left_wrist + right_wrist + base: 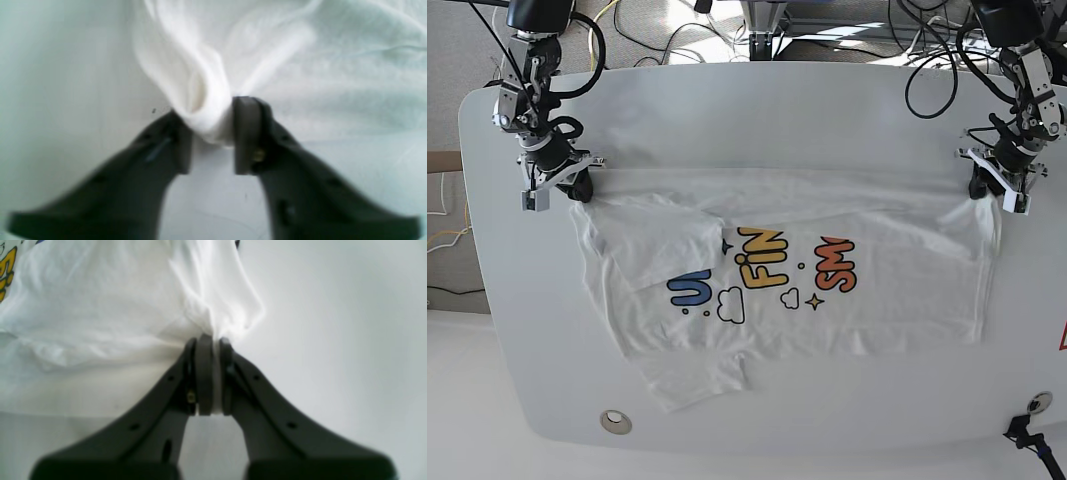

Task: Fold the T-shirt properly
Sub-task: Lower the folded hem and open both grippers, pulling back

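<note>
Cloth is pinched at both far corners of the spread garment: the T-shirt point(787, 280) lies across the middle of the white desk point(757, 110), print side up, its long axis running from the desk's left edge towards its right edge as the base view shows it. The right hand point(213, 340), at the desk's far left corner in that view, has its fingers point(203, 373) pressed together with a thin white layer of fabric squeezed between them, so it is clamped on the T-shirt's edge. The left hand point(211, 133), near the far right corner, has a thick bunched roll of fabric between its fingers point(247, 133); a wider gap remains there and the pads look to be only just bearing on the cloth, so I judge it gripping the T-shirt, though less tightly than its partner. Holding the two far corners at once seems meant to keep that edge taut and level, so the cloth can be drawn or lifted evenly without skewing. The far edge runs straight between the two hands, parallel to the desk's far edge, while the near part lies rumpled, with a flap hanging towards the near left corner. One sleeve is folded over the print near the left edge, hiding part of the blue lettering.
</note>
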